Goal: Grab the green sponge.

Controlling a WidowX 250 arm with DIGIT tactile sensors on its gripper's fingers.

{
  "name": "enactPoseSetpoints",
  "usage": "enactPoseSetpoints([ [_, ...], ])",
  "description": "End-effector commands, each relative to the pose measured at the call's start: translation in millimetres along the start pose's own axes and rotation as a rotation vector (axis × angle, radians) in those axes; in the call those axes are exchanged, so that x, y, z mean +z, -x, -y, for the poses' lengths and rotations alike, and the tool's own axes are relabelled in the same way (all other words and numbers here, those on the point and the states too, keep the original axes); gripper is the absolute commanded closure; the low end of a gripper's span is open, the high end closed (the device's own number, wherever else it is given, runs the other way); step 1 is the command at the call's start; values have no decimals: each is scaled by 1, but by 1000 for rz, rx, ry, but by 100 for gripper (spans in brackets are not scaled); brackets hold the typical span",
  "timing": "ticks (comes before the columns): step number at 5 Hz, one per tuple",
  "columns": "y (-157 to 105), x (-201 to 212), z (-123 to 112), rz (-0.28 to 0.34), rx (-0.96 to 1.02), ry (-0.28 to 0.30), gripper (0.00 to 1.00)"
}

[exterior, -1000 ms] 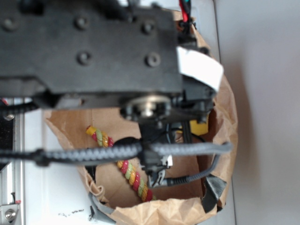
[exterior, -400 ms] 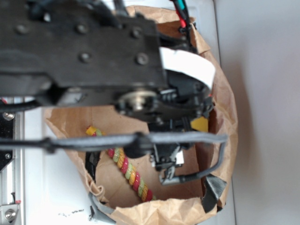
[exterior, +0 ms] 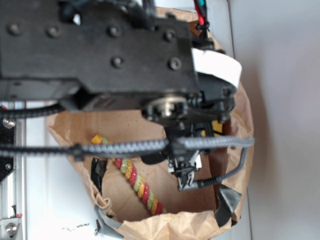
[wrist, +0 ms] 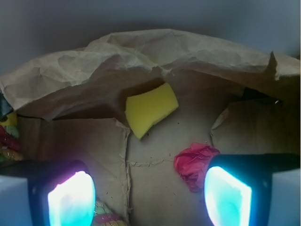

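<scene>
Closest to us in the wrist view, the two fingers (wrist: 70,200) of our gripper (wrist: 148,197) glow at the bottom corners with a wide gap between them, so we read the hand as released and holding nothing. Just beyond the right finger lies the red wad of cloth (wrist: 194,162) on the floor of the paper bag (wrist: 155,52), nearly touching that finger's inner edge as seen from here, while the end of the twisted rope (wrist: 106,215) shows low beside the left finger. Farther on, against the bag's back fold, sits the green sponge (wrist: 149,109), a yellow, faintly greenish block lying flat, apart from the cloth and a little left of the centre line between our fingers. From the exterior view the arm covers most of the bag, and only a sliver of the sponge (exterior: 216,126) shows under the wrist, with the rope (exterior: 131,174) stretched across the bag floor. We judge that we are in the approach, not yet at the grasp. The next move calls for carrying the hand forward and down over the sponge, keeping the right finger clear of the cloth, then closing on the block.
</scene>
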State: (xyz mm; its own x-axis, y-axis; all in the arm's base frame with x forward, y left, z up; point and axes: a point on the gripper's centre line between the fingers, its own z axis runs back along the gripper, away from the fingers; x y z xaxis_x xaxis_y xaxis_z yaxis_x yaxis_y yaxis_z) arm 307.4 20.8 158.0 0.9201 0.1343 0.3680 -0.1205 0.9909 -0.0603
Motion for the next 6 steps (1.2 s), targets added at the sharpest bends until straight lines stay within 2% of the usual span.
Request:
enactPoseSetpoints([
  [1,-16,19,-1,68,5,-2,0],
  [3,-6,-28,14,50,-70,-40,0],
  [5,-9,-62,25,31,-120,1,0],
  [6,-22,-70,24,32,-99,0,0],
])
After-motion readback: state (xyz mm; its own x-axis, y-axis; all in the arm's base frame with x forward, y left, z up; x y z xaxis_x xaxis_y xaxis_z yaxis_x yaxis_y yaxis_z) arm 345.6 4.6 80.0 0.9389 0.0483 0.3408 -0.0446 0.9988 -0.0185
